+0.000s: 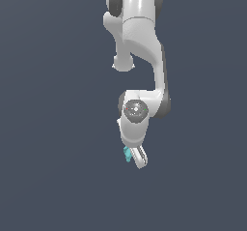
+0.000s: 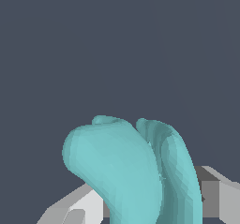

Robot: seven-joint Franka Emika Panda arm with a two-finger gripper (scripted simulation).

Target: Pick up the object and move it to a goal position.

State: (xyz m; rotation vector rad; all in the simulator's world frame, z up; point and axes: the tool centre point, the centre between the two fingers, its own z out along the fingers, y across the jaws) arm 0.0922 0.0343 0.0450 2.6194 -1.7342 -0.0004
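Observation:
The object (image 1: 127,153) is a tiny teal curved piece with ridged lobes. In the exterior view it sits at the tip of the white gripper (image 1: 134,159), on that view's left side of the fingers. In the wrist view the object (image 2: 126,171) looms large and fills the gap between the two grey-white fingers (image 2: 77,208). The gripper (image 2: 146,204) is shut on it. The arm hangs down from the top of the exterior view, its hand tilted slightly towards that view's right. Part of the object is hidden behind the hand in the exterior view.
A plain dark grey-blue background (image 1: 48,128) surrounds the arm in both views. No other objects, edges or goal marker show.

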